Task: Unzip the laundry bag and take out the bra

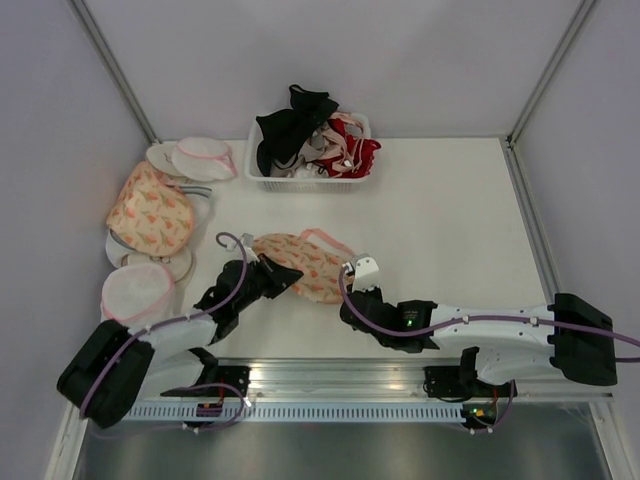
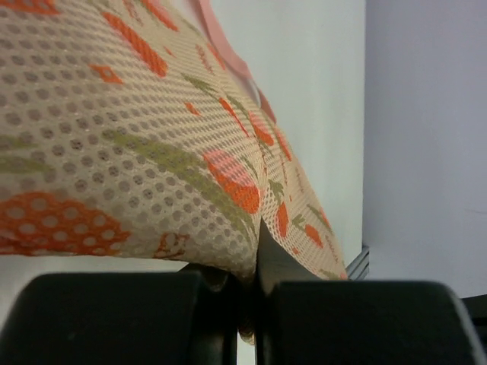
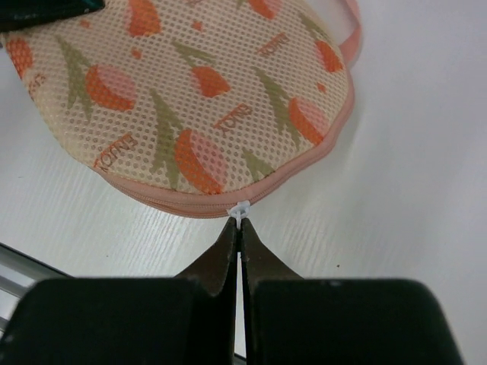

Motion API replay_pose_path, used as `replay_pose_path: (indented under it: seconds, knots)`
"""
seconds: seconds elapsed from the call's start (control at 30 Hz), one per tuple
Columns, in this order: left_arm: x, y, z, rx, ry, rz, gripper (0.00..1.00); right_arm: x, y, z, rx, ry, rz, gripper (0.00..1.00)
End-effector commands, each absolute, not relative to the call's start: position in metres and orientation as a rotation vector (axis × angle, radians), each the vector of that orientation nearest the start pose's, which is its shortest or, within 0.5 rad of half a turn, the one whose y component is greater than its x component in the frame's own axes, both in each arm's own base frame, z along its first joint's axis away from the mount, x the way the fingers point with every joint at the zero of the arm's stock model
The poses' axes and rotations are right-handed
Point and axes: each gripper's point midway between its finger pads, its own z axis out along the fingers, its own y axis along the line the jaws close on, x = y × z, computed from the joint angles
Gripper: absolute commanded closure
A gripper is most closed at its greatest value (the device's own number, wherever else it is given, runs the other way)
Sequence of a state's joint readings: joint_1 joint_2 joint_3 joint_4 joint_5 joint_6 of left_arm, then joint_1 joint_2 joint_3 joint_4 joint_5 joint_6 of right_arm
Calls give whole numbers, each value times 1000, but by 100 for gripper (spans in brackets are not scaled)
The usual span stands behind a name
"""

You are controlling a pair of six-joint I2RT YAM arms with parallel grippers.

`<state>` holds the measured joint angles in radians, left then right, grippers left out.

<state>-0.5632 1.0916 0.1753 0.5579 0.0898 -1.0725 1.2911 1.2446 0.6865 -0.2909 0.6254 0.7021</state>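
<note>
Right gripper: you are working the right gripper (image 3: 240,226) at the near rim of the laundry bag (image 3: 198,106), its fingers pressed together and, by the look of it, nipping the small white zipper pull (image 3: 242,207).
Left gripper: the left gripper (image 2: 255,266) is biting down on a fold of mesh at the bag's left end, anchoring it.
Bag: it is held up off the table (image 1: 450,220) between your two grippers, with the pink zipper rim (image 3: 190,201) running closed along the stretch that shows.
Risk, pull: only the tips are catching that tiny tab, so I judge it could be slipping out once you start dragging it round the curve.
Risk, anchor: if the left pinch is holding too little fabric, the whole bag may be sliding along with the pull instead of the zip opening.
Risk, snag: mesh bunching at the slider could be jamming it.
Bag contents: the bra is not showing; the print is hiding the inside, though I judge it is sitting in there.
Left of the bag: a second printed pouch (image 1: 150,212) and white mesh pouches (image 1: 135,292) are lying stacked, and I cannot tell what is inside them.
Beyond the bag: the white basket (image 1: 310,182) is holding a black bra (image 1: 285,125), a red bra (image 1: 360,155) and paler pieces, tangled together.
</note>
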Motion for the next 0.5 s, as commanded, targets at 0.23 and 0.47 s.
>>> replay_pose_path:
  seconds: [0.23,0.47]
  knots:
    - [263,-243,117,-313,2019,-1224,0,166,271,91,-371,2188,321,100]
    - [223,-203,93,-464,2194,-1055,0,156,309,96,-423,2172,532,100]
